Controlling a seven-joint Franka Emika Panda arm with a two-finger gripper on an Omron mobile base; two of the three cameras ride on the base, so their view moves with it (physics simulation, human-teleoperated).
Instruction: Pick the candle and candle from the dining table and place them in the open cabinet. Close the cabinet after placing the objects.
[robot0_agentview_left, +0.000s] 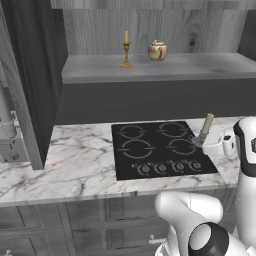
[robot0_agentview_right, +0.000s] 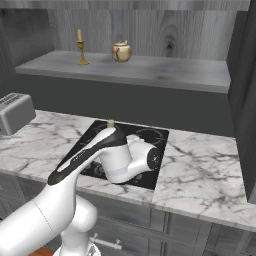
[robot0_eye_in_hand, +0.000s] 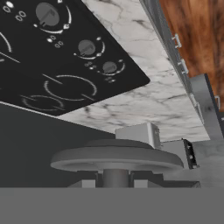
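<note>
Nearest you, the gripper (robot0_agentview_left: 204, 141) hangs over the black cooktop (robot0_agentview_left: 160, 148), jaws drawn narrow on the grey base of the stubby olive candle (robot0_agentview_left: 206, 124), which is tilted, not upright. Up left, your yellow taper candle (robot0_agentview_left: 126, 48) already stands on the open cabinet shelf (robot0_agentview_left: 200, 66) beside the cream jar (robot0_agentview_left: 157, 50).

On the open cabinet (robot0_agentview_left: 210, 67) shelf stand the yellow taper candle (robot0_agentview_left: 126, 49) and, just beside it, a lidded jar (robot0_agentview_left: 157, 50). Below, over the cooktop (robot0_agentview_left: 160, 148), the gripper (robot0_agentview_left: 200, 141) clamps the olive candle (robot0_agentview_left: 206, 124) — tilted — by its grey base.
</note>
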